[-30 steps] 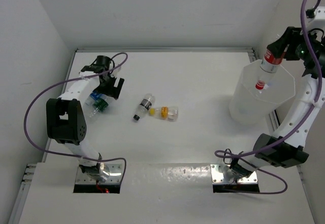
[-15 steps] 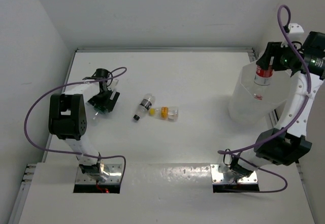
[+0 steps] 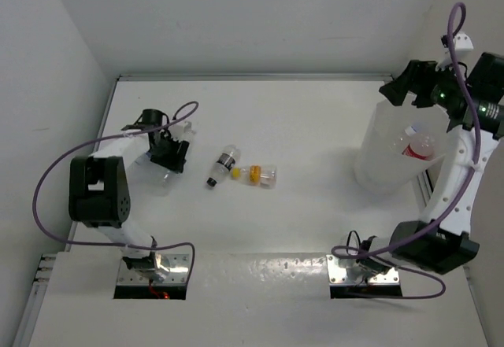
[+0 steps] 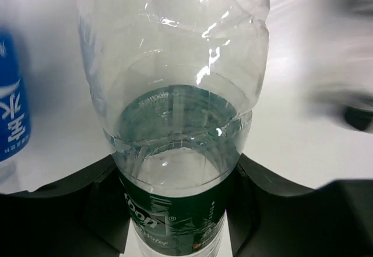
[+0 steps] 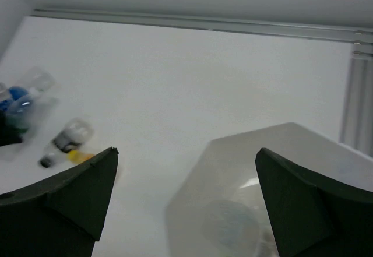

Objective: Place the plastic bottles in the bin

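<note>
My left gripper [image 3: 168, 156] is at the table's left, shut on a clear green-labelled plastic bottle [image 4: 178, 129] that fills the left wrist view; its clear end [image 3: 163, 177] sticks out towards the near side. A blue-labelled bottle [image 4: 10, 117] lies just beside it. In the middle of the table lie a black-capped bottle [image 3: 223, 164] and a yellow-orange bottle [image 3: 261, 175]. The translucent white bin [image 3: 376, 158] stands at the right, with a red-labelled bottle [image 3: 417, 144] inside. My right gripper [image 3: 396, 91] hangs open and empty over the bin's [image 5: 201, 210] far rim.
A metal rail [image 3: 252, 76] runs along the table's far edge, with white walls close behind and at both sides. Purple cables [image 3: 59, 166] loop off both arms. The two mid-table bottles [image 5: 63, 143] show at the left in the right wrist view.
My left gripper has shut on the green-labelled bottle. My right gripper has opened above the bin, and the red-labelled bottle it held now lies inside the bin.
</note>
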You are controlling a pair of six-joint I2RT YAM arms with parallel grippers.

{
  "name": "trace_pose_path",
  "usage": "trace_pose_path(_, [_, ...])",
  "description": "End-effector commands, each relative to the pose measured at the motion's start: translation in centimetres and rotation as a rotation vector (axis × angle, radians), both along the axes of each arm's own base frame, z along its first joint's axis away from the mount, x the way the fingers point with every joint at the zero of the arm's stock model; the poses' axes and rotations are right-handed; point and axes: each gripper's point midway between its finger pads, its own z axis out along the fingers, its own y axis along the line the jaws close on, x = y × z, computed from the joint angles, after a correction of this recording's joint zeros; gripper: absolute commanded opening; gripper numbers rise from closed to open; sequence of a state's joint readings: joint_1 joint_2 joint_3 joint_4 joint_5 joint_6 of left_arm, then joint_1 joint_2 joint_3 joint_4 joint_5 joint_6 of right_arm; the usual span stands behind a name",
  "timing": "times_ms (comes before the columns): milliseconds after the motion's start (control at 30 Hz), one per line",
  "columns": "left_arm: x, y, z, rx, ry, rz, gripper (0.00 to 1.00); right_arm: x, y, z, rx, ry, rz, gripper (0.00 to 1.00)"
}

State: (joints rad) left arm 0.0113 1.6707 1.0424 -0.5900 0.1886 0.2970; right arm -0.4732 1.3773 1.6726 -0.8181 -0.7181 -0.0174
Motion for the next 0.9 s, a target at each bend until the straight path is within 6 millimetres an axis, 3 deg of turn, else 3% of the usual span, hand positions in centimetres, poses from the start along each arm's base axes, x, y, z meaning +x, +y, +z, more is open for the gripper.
trace_pose_path(0, [2.1,-7.0,10.8,-0.373,-0.343,-0.194,0.41,-1.6,7.7,3.4,0.263,-0.082,0.235,0.99])
trace_pose_path(33, [2.5,-8.8,14.3,-0.455,-0.424,-0.240,0.41,-1.3,8.7,4.9,0.246,-0.163,0.285,0.99])
trace_pose_path(67, [2.5,-9.7,17.7,-0.500,-0.506,-0.260,0.41,-1.6,9.9,4.3,0.329,-0.116,0.301,0.99])
trace_pose_path(100, [2.8,-10.9,20.4,-0.572,-0.545,-0.254,0.41,-1.9,12.8,4.4,0.347,-0.107,0.383,0.99])
trace_pose_path(133, [2.5,-13.1,24.0,-0.653,-0.587,-0.325,0.41,-1.3,13.6,5.3,0.330,-0.160,0.409,0.99])
trace_pose_path(200, [2.5,-15.7,27.9,-0.766,-0.629,-0.394,0.41,-1.0,16.7,6.1,0.350,-0.173,0.483,0.99])
trace_pose_path(267, [1.0,-19.2,31.4,-0.928,-0.571,-0.440,0.41,-0.7,20.3,7.4,0.351,-0.223,0.554,0.99])
trace_pose_path(333, [0.1,-22.1,33.8,-1.053,-0.534,-0.453,0.41,-0.5,23.4,8.2,0.411,-0.204,0.600,0.99])
trace_pose_path(367, [0.0,-23.0,34.5,-1.098,-0.523,-0.454,0.41,0.0,24.0,9.0,0.425,-0.237,0.611,0.99])
trace_pose_path(400, [-0.5,-23.8,35.3,-1.143,-0.514,-0.459,0.41,1.4,24.6,8.3,0.453,-0.210,0.605,0.99])
trace_pose_path(433, [-0.7,-24.8,36.2,-1.209,-0.484,-0.464,0.41,1.1,25.7,9.8,0.510,-0.225,0.629,0.99])
trace_pose_path(467, [-1.6,-26.1,36.4,-1.237,-0.455,-0.488,0.41,1.9,26.0,9.7,0.528,-0.216,0.630,0.99])
trace_pose_path(600, [-2.5,-27.9,37.1,-1.281,-0.431,-0.518,0.43,1.6,28.1,11.9,0.570,-0.256,0.707,0.99])
trace_pose_path(667, [-3.8,-29.2,37.8,-1.296,-0.433,-0.574,0.45,1.3,29.4,11.0,0.555,-0.236,0.731,0.99])
trace_pose_path(867, [-4.5,-31.1,35.7,-1.267,-0.367,-0.604,0.47,0.4,32.2,9.8,0.527,-0.214,0.806,0.99])
